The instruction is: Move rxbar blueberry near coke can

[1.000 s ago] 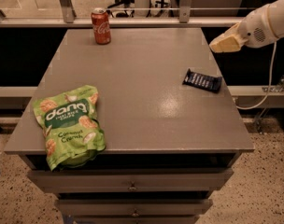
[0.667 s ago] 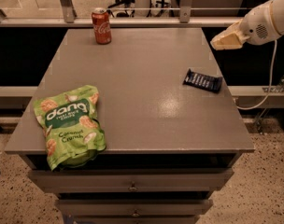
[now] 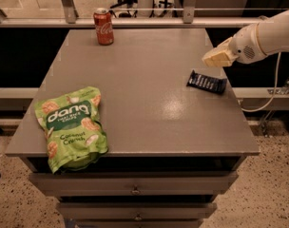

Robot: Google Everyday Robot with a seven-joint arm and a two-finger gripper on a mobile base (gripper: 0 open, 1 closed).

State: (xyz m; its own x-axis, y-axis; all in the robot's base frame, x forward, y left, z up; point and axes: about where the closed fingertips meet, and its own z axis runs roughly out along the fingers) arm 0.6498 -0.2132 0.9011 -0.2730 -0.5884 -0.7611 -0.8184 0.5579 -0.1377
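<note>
rxbar blueberry [image 3: 207, 81] flat near table [image 3: 149, 118] right edge, just below hovering gripper fingers [image 3: 218, 57]; fingers hold nothing, spread cannot tell.

The table [image 3: 149, 65] top is smooth grey with a soft sheen; the rxbar blueberry [image 3: 207, 81] has a dark, slightly glossy wrapper; the coke can [image 3: 103, 26] is shiny metal; the green bag [image 3: 71, 127] is glossy plastic; the gripper [image 3: 216, 57], at two o'clock above the table, looks like pale matt plastic.

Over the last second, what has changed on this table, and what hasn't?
The gripper has come lower in view and closer to the rxbar blueberry, holding nothing and not yet touching it. The bar, the coke can and the green chip bag stayed put.
</note>
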